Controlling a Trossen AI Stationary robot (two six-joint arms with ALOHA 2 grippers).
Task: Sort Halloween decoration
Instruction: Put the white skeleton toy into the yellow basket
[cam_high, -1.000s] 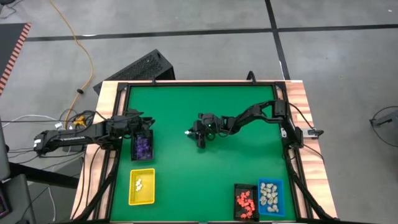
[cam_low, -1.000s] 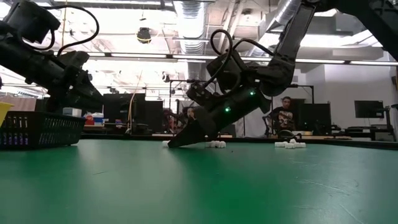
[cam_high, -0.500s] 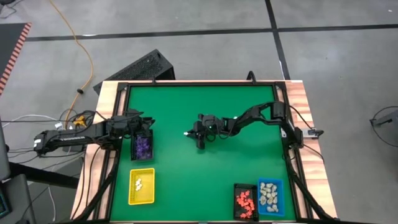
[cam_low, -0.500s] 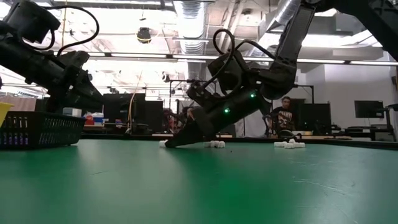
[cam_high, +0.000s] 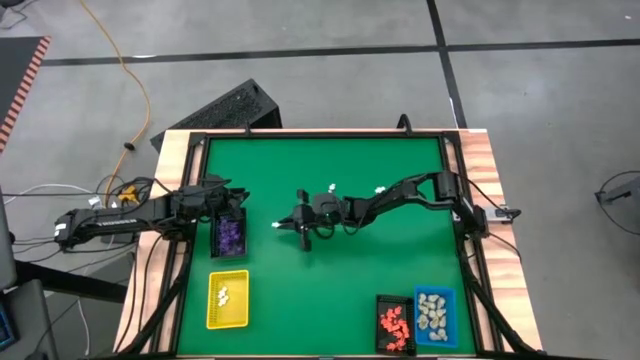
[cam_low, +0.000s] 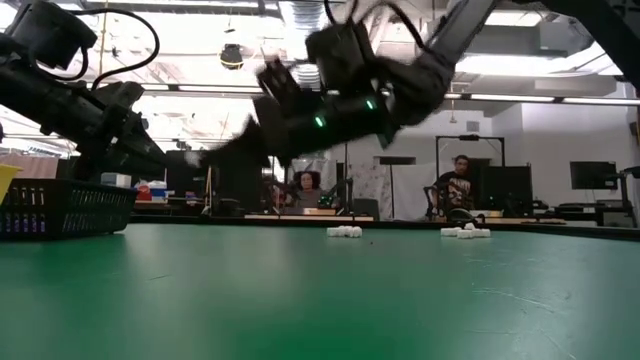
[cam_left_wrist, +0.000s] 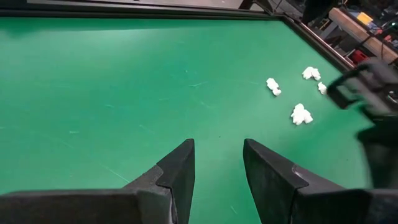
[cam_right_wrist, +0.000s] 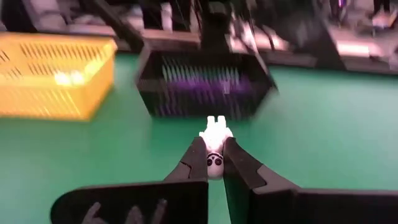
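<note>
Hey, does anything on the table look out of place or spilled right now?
Yes. A few white figurines still lie loose on the green mat, outside any tray, while the yellow tray already holds white ones. The right gripper holds another white figurine in its jaws. Nothing looks damaged.

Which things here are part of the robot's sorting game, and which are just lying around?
Part of the job:
- white figurine pinched in the right pincer
- loose white figurines on the green table
- yellow tray, black tray, blue tray with sorted figurines
- left pincer, open, waiting by the black tray

Just lying about:
- orange cable on the floor
- people beyond the table
</note>
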